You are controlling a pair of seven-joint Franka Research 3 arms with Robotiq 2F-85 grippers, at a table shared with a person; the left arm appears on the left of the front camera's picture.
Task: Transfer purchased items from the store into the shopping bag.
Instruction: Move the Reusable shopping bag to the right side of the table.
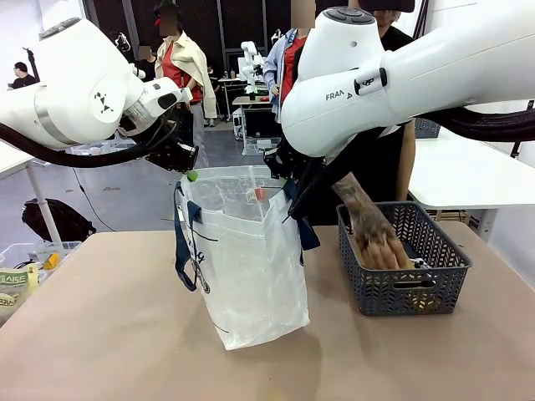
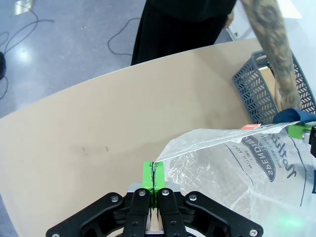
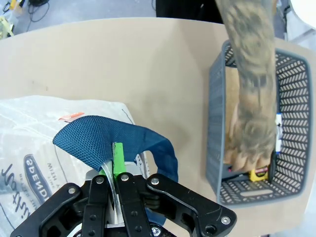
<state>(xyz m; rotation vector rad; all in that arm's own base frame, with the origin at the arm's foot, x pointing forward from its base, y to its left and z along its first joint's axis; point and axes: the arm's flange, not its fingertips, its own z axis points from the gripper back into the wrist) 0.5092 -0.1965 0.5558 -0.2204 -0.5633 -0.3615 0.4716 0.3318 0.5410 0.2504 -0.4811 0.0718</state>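
The shopping bag [image 1: 242,259], translucent white with navy straps, stands upright mid-table, its mouth held wide between both grippers. My left gripper [image 1: 191,174] [image 2: 154,174] is shut on the bag's left rim. Over on the right rim, my right gripper [image 1: 288,180] [image 3: 117,159] is shut on the plastic beside a navy strap [image 3: 98,138]. The dark grey mesh store basket [image 1: 401,267] [image 3: 217,123] sits right of the bag. A person's hand [image 1: 376,238] [image 3: 254,128] reaches down into it. A yellow item [image 3: 259,174] and a white stick [image 3: 278,133] lie in the basket beside the hand.
The tan table [image 1: 100,334] has bare surface left of and in front of the bag. A clear bin with packets [image 1: 17,280] stands off the table's left edge. A white table [image 1: 468,175] stands behind the basket, and the person stands at the far side.
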